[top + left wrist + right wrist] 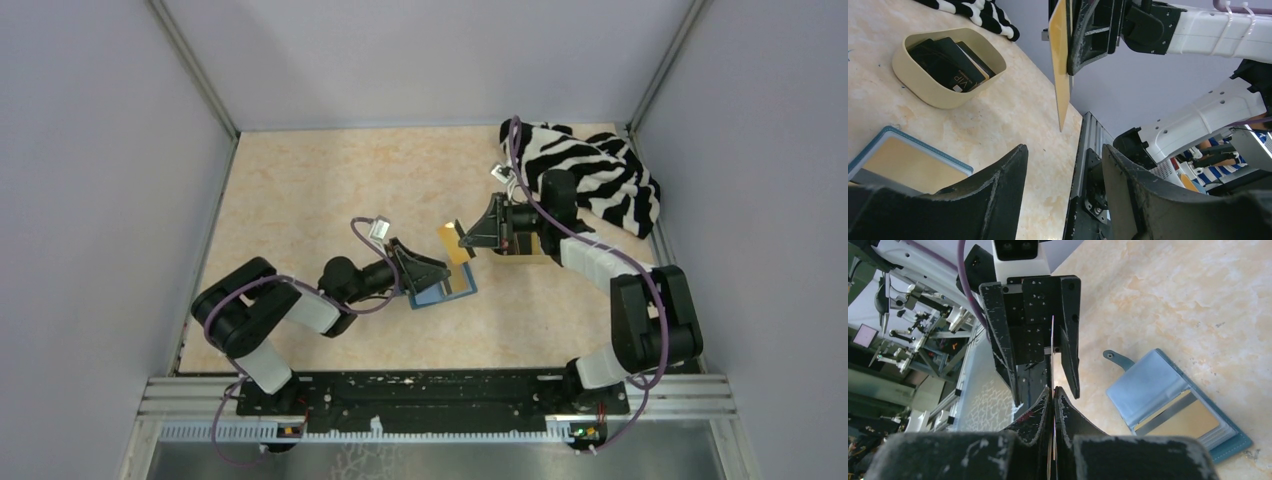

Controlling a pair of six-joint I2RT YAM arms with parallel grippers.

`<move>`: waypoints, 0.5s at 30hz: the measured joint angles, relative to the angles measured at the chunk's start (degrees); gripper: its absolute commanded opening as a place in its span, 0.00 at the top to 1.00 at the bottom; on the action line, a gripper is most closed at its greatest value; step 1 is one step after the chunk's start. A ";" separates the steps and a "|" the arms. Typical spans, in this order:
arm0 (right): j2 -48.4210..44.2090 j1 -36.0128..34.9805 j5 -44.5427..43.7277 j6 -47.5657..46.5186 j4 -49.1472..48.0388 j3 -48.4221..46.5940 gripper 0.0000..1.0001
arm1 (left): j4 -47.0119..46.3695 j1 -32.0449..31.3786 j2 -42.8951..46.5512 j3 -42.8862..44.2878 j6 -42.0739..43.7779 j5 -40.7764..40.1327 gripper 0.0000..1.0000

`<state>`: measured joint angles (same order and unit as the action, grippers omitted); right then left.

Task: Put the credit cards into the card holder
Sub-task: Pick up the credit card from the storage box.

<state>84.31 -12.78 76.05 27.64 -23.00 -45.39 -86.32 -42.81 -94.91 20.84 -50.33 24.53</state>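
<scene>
Two grippers meet near the middle of the top view, over the beige counter (pixel 320 180). The right gripper (pixel 466 236) is clamped on an orange-gold card (pixel 452 243), held on edge and clear of the counter. Its own wrist view shows both fingers (pixel 1038 410) pressed together on the card's thin edge. The left gripper (pixel 432 272) points toward it from the left with its jaws spread apart and nothing between them. It overlaps the left part of the card holder (pixel 450 292), and I cannot tell whether it touches. That teal holder lies open and flat on the counter, just below the held card in the frame. It sits at lower right in the right wrist view, where a second gold card (pixel 1188 420) is tucked in its clear pocket. In the upper left of the left wrist view a tan oval tray (pixel 923 87) stands on the counter with several black cards (pixel 945 62) stacked inside, one marked VIP. A zebra-striped cloth (pixel 590 175) is bunched at the counter's upper right corner.
</scene>
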 measured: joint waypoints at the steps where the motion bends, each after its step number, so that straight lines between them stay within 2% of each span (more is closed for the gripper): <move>1: 0.00 -0.33 0.02 0.02 -0.15 0.00 1.00 | -0.02 -0.11 -0.48 0.35 -0.13 -0.11 0.42; 7: 0.00 -1.70 0.20 -0.15 -0.44 0.00 1.00 | -0.07 -0.20 -2.71 2.84 -0.72 -0.33 0.54; 9: 0.00 -2.21 0.22 -0.72 -0.20 0.00 1.00 | -0.09 -0.20 -3.43 3.89 -0.90 -0.31 0.65; 12: 0.00 -2.86 0.17 -2.62 1.38 0.00 1.00 | -0.11 -0.20 -3.93 5.03 -1.16 -0.24 0.94; 13: 0.00 -3.08 0.13 -3.56 2.29 0.00 1.00 | -0.15 -0.20 -3.96 5.29 -1.22 -0.13 1.00; 14: 0.00 -3.23 -0.02 -4.46 3.23 0.00 0.98 | -0.20 -0.20 -3.96 5.51 -1.29 0.24 1.00; 15: 0.00 -3.30 -0.31 -5.46 4.24 -0.09 0.91 | -0.22 -0.22 -3.96 5.53 -1.25 0.61 1.00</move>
<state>84.31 -16.08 75.75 22.17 -18.76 -45.47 -86.54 -43.03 -98.87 26.37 -51.57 25.15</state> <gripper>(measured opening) 0.007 0.032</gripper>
